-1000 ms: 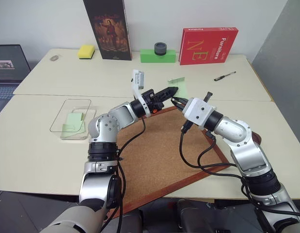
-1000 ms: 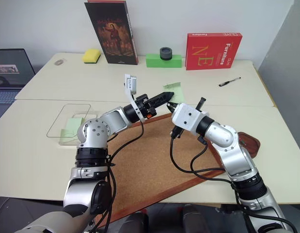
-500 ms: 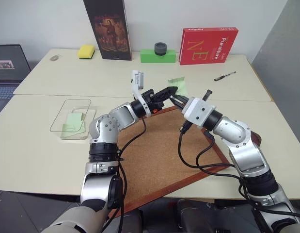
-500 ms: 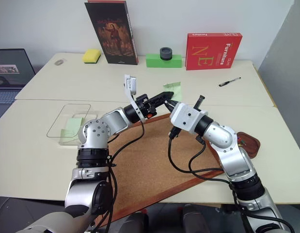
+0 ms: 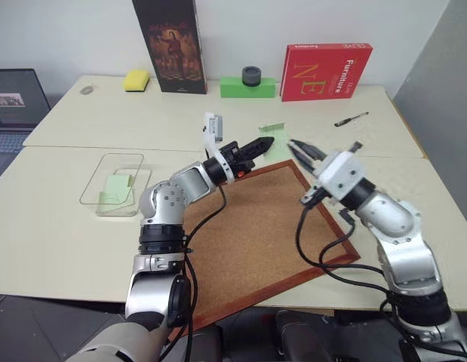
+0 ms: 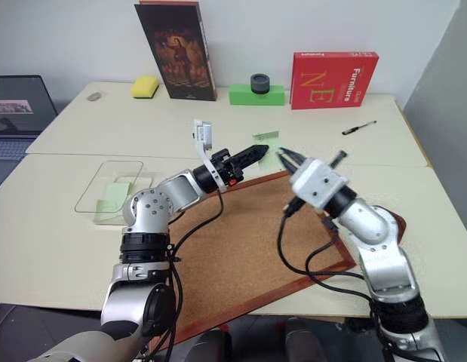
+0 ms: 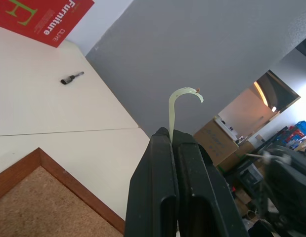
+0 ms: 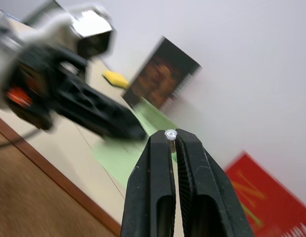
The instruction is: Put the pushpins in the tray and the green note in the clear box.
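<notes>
left eye view: your right gripper (image 5: 295, 143) has pulled away from the left gripper (image 5: 268, 140) toward your right side; a second ago the two tips met at the corkboard's (image 5: 248, 234) far corner, now there is clear air between them. the left arm has barely moved.
green note, left eye view: the green note (image 5: 277, 133) hangs at the left gripper's tip, above the table (image 5: 59, 226) just past the corkboard corner. the clear box (image 5: 112, 183) sits well apart on your left with pale green slips already in it.
right eye view: same parting of the arms. a dark brown edge by the right elbow is likely the tray (image 6: 400, 224), mostly hidden behind that arm.
left wrist view: the left fingers (image 7: 160, 177) are pressed together on the note, whose free end curls up past the tips. a small brownish speck at the curl's end is too small for you to name.
right wrist view: the right fingers (image 8: 157, 168) are pinched on a pushpin (image 8: 170, 133), its pale round end showing at the tips.
what it means: the pin looks pulled free of the note, so you can judge the pair separated; the pin goes to the tray, the note to the clear box.
</notes>
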Tool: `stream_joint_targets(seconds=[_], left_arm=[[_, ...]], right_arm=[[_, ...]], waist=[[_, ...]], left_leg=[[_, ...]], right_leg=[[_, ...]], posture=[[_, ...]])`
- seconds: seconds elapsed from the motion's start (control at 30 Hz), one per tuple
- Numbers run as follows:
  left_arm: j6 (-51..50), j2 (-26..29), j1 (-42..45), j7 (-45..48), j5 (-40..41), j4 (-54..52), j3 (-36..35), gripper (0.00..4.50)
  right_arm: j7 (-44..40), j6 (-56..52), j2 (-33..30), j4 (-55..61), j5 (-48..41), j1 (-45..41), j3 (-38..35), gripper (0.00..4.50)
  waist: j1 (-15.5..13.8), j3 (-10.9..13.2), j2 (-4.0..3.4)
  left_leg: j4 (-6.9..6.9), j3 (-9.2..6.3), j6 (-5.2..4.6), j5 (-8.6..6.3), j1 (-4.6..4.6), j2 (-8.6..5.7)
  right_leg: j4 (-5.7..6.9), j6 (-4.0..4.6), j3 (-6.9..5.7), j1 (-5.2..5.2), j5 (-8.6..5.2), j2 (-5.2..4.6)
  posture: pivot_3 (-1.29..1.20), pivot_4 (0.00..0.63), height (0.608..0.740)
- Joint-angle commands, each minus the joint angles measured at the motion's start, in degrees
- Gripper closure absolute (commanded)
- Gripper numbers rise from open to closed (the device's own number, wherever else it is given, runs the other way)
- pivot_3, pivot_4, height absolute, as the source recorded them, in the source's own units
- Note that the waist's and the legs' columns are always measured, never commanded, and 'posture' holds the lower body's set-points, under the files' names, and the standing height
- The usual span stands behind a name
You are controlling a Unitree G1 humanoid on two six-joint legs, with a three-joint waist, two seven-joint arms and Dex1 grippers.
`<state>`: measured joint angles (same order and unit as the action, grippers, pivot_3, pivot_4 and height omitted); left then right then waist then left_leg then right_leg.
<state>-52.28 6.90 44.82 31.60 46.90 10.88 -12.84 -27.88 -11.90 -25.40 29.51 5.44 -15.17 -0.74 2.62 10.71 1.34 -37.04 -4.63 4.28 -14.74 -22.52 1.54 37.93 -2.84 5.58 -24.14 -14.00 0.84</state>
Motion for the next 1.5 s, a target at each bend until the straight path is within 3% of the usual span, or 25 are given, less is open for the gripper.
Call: stream_joint_targets(seconds=[0.03, 0.17, 0.33, 0.73, 0.77, 0.83, 1.33, 1.5], left_arm=[[-0.88, 1.93, -0.45, 0.33, 1.69, -4.75, -0.46, 4.49], [-1.13, 5.34, -2.89, 3.44, 0.03, -9.48, 2.94, 4.49], [1.86, 8.39, -4.42, 7.31, -2.95, -12.38, 7.84, 4.49], [4.49, 8.88, -5.46, 9.83, -4.97, -13.78, 11.30, 4.49], [4.56, 8.90, -5.44, 9.88, -5.06, -13.74, 11.30, 4.50], [4.65, 8.92, -5.42, 9.96, -5.22, -13.69, 11.26, 4.50], [8.15, 10.50, -4.87, 8.61, -7.99, -12.45, 9.83, 4.50], [12.29, 13.37, -3.55, 3.68, -12.98, -12.98, 7.53, 4.50]], right_arm=[[3.91, -6.83, 0.15, 4.75, 0.09, 6.02, -8.04, 4.50], [5.77, -16.61, -0.53, 4.16, 1.47, 15.17, -14.61, 4.50], [4.18, -23.23, -4.46, 2.70, 2.26, 21.12, -17.09, 4.50], [1.42, -26.01, -8.73, -2.07, -0.88, 21.68, -16.39, 4.50], [1.41, -26.04, -8.78, -2.32, -1.11, 21.40, -16.31, 3.95], [1.00, -26.27, -8.70, -2.90, -1.90, 20.91, -16.27, 3.67], [0.13, -23.85, -8.68, -0.77, -7.16, 15.75, -18.57, 0.33], [-4.90, -20.10, -8.18, 2.63, -14.28, 11.20, -16.33, 0.33]], waist=[[-0.08, 0.00, 0.00], [-0.23, -0.01, 0.00], [-0.11, -0.02, -0.02], [0.61, -0.02, -0.03], [0.61, -0.02, -0.03], [0.63, -0.02, -0.02], [0.64, -0.02, -0.02], [0.85, 0.00, 0.00]], left_leg=[[-0.01, 0.00, 0.00, 0.00, 0.01, 0.00], [0.04, 0.01, 0.00, 0.00, 0.12, 0.00], [0.00, 0.11, 0.01, 0.01, 0.18, -0.01], [0.02, 0.14, 0.00, 0.00, 0.56, -0.02], [0.02, 0.14, 0.00, 0.00, 0.56, -0.02], [0.02, 0.14, 0.00, 0.00, 0.56, -0.02], [0.03, 0.13, 0.00, 0.00, 0.56, -0.02], [0.04, 0.12, 0.00, 0.00, 0.58, -0.01]], right_leg=[[0.00, 0.00, 0.01, 0.00, 0.00, 0.00], [0.04, 0.01, 0.03, 0.06, -0.01, 0.01], [0.06, -0.02, 0.13, 0.07, 0.00, 0.01], [0.04, -0.04, 0.16, 0.40, 0.00, 0.02], [0.03, -0.04, 0.17, 0.40, 0.00, 0.02], [0.03, -0.04, 0.16, 0.40, 0.00, 0.02], [0.03, -0.05, 0.15, 0.41, 0.00, 0.02], [0.02, -0.04, 0.15, 0.41, 0.00, 0.03]], posture=[[0.00, 0.150, 0.740], [0.00, 0.150, 0.740], [0.00, 0.150, 0.740], [0.00, 0.150, 0.740], [0.00, 0.150, 0.740], [0.00, 0.150, 0.740], [0.00, 0.150, 0.740], [0.00, 0.150, 0.740]])
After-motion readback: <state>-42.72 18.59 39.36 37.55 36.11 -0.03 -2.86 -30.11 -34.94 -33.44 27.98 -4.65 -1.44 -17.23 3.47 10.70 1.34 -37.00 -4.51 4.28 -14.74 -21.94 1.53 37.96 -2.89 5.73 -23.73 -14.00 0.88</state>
